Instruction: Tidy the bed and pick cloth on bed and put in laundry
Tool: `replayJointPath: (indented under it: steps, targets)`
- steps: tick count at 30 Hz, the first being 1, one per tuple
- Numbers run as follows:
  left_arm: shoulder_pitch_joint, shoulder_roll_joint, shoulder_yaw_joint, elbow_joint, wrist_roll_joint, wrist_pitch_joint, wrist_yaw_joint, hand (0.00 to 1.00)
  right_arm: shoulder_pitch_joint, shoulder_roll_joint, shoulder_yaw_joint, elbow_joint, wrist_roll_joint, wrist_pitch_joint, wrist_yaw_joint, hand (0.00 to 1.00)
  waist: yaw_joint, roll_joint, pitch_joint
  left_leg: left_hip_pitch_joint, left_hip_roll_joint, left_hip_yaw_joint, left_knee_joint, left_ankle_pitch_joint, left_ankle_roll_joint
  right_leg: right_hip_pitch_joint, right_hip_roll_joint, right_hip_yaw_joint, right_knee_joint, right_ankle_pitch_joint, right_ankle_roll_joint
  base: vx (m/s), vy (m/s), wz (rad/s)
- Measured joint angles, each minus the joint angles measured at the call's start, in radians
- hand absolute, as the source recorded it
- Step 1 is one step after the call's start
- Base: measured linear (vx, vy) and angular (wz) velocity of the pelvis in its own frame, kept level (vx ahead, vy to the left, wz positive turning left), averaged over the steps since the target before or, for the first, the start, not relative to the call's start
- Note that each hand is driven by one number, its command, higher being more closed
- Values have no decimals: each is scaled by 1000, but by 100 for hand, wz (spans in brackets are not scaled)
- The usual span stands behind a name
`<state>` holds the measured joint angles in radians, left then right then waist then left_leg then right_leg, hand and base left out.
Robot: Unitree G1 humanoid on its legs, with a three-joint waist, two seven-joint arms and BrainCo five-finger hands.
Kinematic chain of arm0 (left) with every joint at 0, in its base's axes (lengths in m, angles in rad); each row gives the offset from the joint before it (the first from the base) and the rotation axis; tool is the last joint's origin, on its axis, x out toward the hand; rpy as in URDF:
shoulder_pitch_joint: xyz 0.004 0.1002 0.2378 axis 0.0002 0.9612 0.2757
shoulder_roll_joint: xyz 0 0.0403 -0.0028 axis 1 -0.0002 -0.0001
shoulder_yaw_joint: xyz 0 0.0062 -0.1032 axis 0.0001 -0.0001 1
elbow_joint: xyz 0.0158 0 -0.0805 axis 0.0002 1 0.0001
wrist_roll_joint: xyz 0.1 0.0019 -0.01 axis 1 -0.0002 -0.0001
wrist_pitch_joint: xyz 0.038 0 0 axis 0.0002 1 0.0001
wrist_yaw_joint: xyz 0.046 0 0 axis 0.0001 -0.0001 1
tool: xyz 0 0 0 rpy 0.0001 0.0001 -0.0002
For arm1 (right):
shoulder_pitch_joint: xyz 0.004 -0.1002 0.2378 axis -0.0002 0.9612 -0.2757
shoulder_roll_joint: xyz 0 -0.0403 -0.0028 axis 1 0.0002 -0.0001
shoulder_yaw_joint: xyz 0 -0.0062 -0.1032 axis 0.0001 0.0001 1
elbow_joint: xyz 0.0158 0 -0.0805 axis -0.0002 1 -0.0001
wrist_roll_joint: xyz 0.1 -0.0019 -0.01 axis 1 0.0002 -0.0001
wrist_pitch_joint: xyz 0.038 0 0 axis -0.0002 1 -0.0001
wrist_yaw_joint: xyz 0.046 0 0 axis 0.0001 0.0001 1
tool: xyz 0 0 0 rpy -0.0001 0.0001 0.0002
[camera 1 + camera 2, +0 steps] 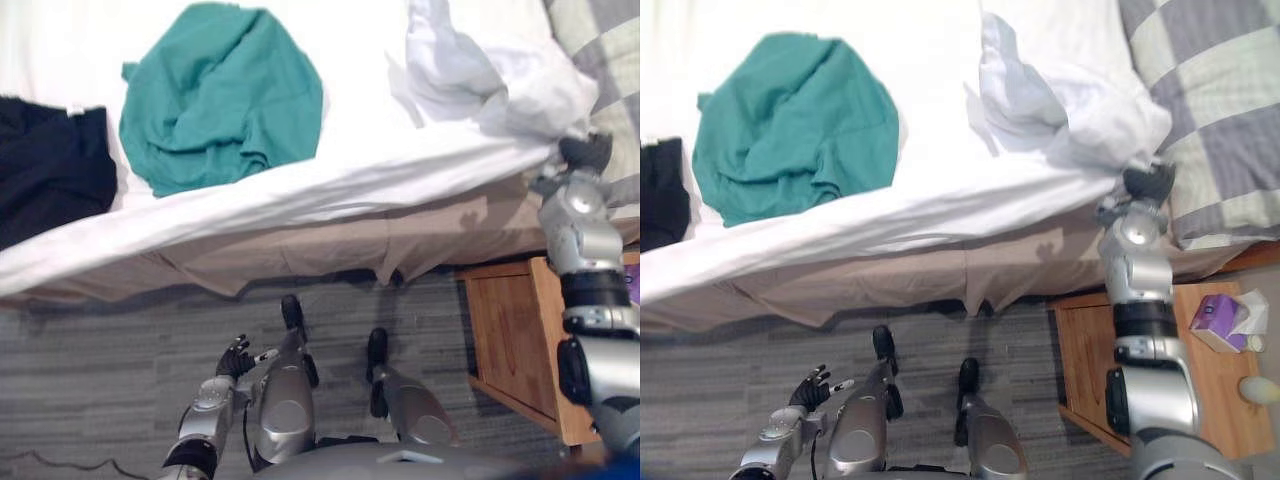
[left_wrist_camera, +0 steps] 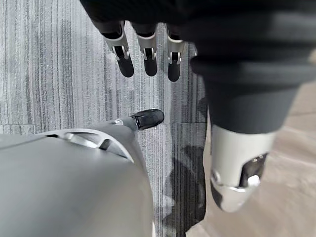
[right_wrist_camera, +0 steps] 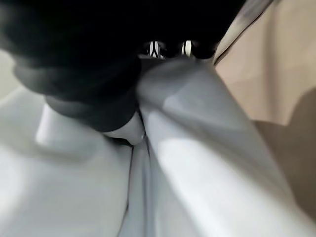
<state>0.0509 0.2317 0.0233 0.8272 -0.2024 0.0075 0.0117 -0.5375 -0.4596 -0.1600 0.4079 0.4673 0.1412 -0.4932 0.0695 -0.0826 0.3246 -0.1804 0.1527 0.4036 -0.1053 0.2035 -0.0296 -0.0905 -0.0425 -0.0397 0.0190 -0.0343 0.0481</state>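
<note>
A crumpled teal cloth (image 1: 220, 95) lies on the white bed, with a black cloth (image 1: 50, 170) at the bed's left edge. The white sheet (image 1: 350, 170) is bunched up (image 1: 1040, 90) toward the right. My right hand (image 1: 1148, 180) is at the bed's near edge, beside that bunch. In the right wrist view its thumb (image 3: 123, 131) pinches a fold of the white sheet (image 3: 197, 148). Low over the grey carpet in front of the bed hangs my left hand (image 1: 235, 358), its fingers (image 2: 145, 49) straight and holding nothing.
A checked pillow (image 1: 1210, 100) lies at the bed's right end. A wooden nightstand (image 1: 1210, 400) stands under my right arm, with a purple tissue box (image 1: 1220, 322) on it. A beige bed skirt (image 1: 300, 250) hangs below the sheet.
</note>
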Motion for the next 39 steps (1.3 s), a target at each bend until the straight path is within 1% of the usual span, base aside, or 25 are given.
replayJointPath:
  steps: [2, 3, 6, 8, 10, 12, 13, 14, 16, 18, 19, 21, 22, 23, 24, 26, 28, 30, 32, 33, 34, 35, 36, 38, 39]
  targets:
    - [12, -14, 8, 24, 0, 6, -1, 0, 63, 64, -52, -23, 23, -32, 2, 100, -5, -1, -2, 21, -6, 15, 0, -7, 4, 13, -6, 17, 3, -6, 9, 16, 23, -11]
    - [19, -18, 10, 24, 0, 7, -2, 0, 76, 77, -59, -33, 24, -40, 5, 0, -5, 0, -2, 26, -8, 22, 0, -10, 6, 14, -9, 25, 5, -8, 11, 20, 43, -21]
    - [42, -21, 17, 25, -2, 11, -6, 0, 153, 107, -77, -74, 32, -82, 17, 0, -11, 0, -4, 60, -31, 58, 1, -32, 14, 23, -29, 60, 19, -14, 22, 47, 62, -25]
    - [56, -22, 18, 34, -3, 13, -6, 0, 194, 147, -106, -77, 39, -99, 32, 0, -19, -2, -27, 80, -43, 78, 1, -50, 18, 32, -44, 78, 19, -17, 28, 95, 77, -26]
    - [59, -23, 18, 71, -4, 33, -6, 0, 248, 200, -113, -75, 39, -125, 54, 0, -27, -4, -56, 106, -59, 101, 1, -70, 18, 46, -57, 99, 19, -23, 37, 131, 64, -32]
    - [67, -25, 19, 95, -4, 48, -6, 0, 334, 245, -117, -55, 40, -140, 71, 0, -42, -3, -84, 139, -67, 122, 0, -92, 15, 67, -66, 111, 19, -24, 40, 130, 39, -28]
    - [77, -27, 20, 101, -4, 51, -7, 0, 367, 266, -120, -36, 40, -147, 76, 0, -56, -4, -103, 145, -67, 128, 0, -98, 12, 67, -66, 113, 22, -24, 41, 123, 23, -28]
    - [93, -28, 25, 101, -4, 53, -10, 0, 411, 300, -156, -1, 46, -154, 79, 0, -65, -5, -119, 162, -65, 141, 0, -108, 6, 71, -63, 124, 28, -23, 42, 119, 21, -36]
    - [116, -33, 30, 103, -3, 57, -16, 0, 489, 324, -229, 66, 83, -174, 85, 0, -79, -2, -143, 195, -60, 167, 0, -122, -2, 87, -59, 144, 31, -20, 46, 105, 5, -44]
    - [142, -52, 58, 108, -2, 72, -38, 0, 580, 329, -289, 122, 131, -209, 100, 0, -89, 10, -173, 235, -47, 191, -1, -141, -14, 107, -52, 163, 35, -20, 46, 82, -26, -51]
    - [153, -59, 70, 112, -1, 78, -49, 0, 628, 330, -313, 140, 151, -222, 102, 0, -103, 19, -186, 251, -41, 203, -1, -153, -26, 115, -46, 163, 42, -19, 46, 30, -25, -41]
    - [163, -66, 79, 123, 21, 90, -62, 0, 692, 331, -356, 160, 176, -243, 111, 0, -126, 29, -210, 273, -28, 227, -1, -161, -33, 120, -40, 162, 50, -20, 45, -8, -31, -37]
    - [162, -67, 86, 129, 29, 94, -70, 0, 705, 332, -371, 165, 183, -248, 116, 0, -132, 29, -217, 276, -27, 232, -1, -161, -35, 121, -39, 162, 50, -23, 41, -25, -50, -37]
    - [163, -68, 101, 131, 34, 100, -83, 0, 724, 333, -398, 170, 196, -257, 123, 0, -134, 25, -223, 286, -29, 246, -1, -161, -35, 125, -41, 161, 49, -38, 27, -41, -74, -26]
    - [162, -68, 114, 132, 39, 106, -93, 0, 738, 333, -425, 170, 197, -265, 135, 0, -136, 18, -227, 294, -35, 253, -1, -160, -37, 129, -49, 157, 49, -65, 24, -49, -71, -20]
    - [166, -68, 120, 132, 39, 116, -96, 0, 755, 332, -473, 167, 198, -285, 138, 0, -137, 19, -234, 306, -32, 263, -1, -155, -40, 133, -46, 146, 51, -78, 30, -54, -39, 1]
    - [175, -78, 136, 131, 38, 120, -99, 0, 767, 326, -504, 149, 198, -296, 139, 0, -135, 24, -261, 306, -31, 265, -1, -155, -39, 134, -47, 143, 50, -88, 29, -30, -12, 5]
    - [180, -80, 137, 130, 33, 122, -99, 0, 767, 323, -503, 78, 199, -301, 157, 0, -135, 24, -266, 305, -32, 271, -1, -155, -38, 133, -50, 144, 48, -90, 32, 0, 0, 0]
    - [188, -78, 138, 129, 22, 132, -101, 0, 759, 320, -498, -69, 199, -321, 223, 0, -138, 15, -273, 301, -37, 278, -1, -156, -37, 132, -58, 151, 36, -85, 40, -12, 37, -7]
    - [193, -78, 138, 129, 18, 134, -101, 0, 753, 318, -496, -108, 199, -325, 238, 0, -140, 12, -277, 301, -39, 280, -1, -157, -37, 131, -60, 154, 34, -83, 43, 27, 47, -10]
    - [209, -75, 137, 129, 17, 135, -101, 0, 737, 306, -480, -196, 201, -334, 278, 100, -147, 0, -293, 302, -44, 283, -1, -162, -33, 130, -64, 160, 33, -80, 44, 49, 43, -7]
    - [217, -71, 137, 129, 17, 137, -101, 0, 731, 293, -457, -241, 217, -337, 307, 100, -154, -6, -303, 302, -47, 283, -1, -165, -34, 130, -67, 160, 33, -76, 48, 60, 37, -4]
    - [222, -68, 137, 129, 16, 138, -101, 0, 727, 286, -440, -270, 223, -337, 327, 100, -160, -5, -312, 303, -48, 281, -1, -167, -34, 131, -67, 160, 33, -74, 50, 72, 19, 3]
    - [235, -57, 136, 130, 16, 137, -101, 0, 698, 285, -373, -342, 252, -337, 423, 100, -166, -20, -330, 302, -48, 271, -1, -167, -34, 133, -66, 160, 35, -62, 36, 95, 11, -1]
    - [238, -55, 136, 132, 16, 136, -101, 0, 689, 285, -356, -348, 261, -335, 443, 100, -165, -13, -333, 302, -49, 270, -1, -164, -30, 134, -66, 158, 34, -61, 34, 74, 36, -1]
